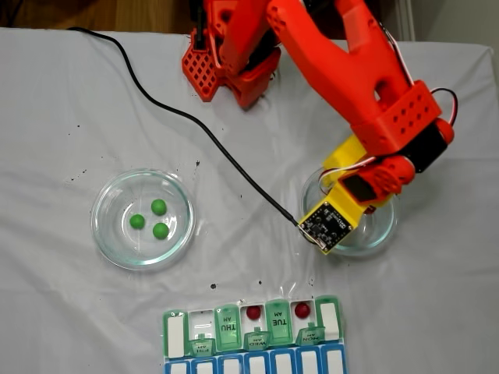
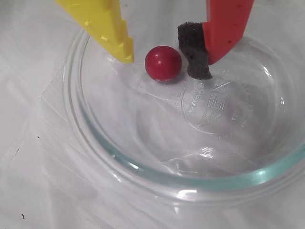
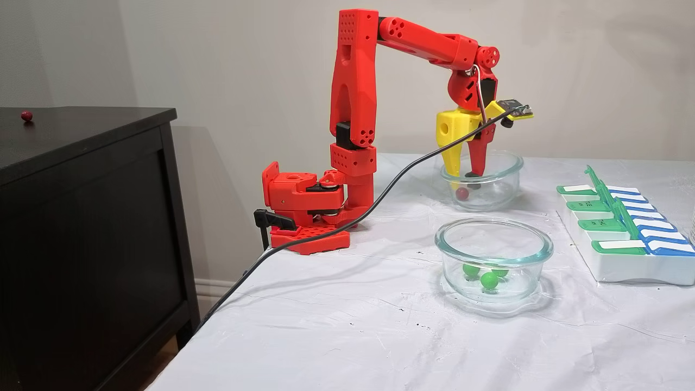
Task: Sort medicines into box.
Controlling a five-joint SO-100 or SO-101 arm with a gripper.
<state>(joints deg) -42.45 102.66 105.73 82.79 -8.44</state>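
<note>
— What lies in the left glass dish [image 1: 143, 219] in the fixed view from above?
— Three green balls [image 1: 152, 219].
— And the pill box [image 1: 253, 336]?
— Near the bench [image 1: 62, 296] edge, two red balls [image 1: 253, 313] in open compartments.
— The end effector [image 2: 164, 55]?
— Open inside the right dish [image 2: 190, 181], one red ball [image 2: 163, 63] between its fingers, not gripped.

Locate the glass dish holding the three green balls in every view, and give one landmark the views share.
A fixed view, from above: green-ball dish at left of centre, on the white cloth.
Wrist view: not in it; the dish here holds a red ball.
A fixed view, from the side: green-ball dish in the foreground, right of centre.
Shared landmark: the open end effector, one yellow finger and one red, lowered into the other dish.
</note>
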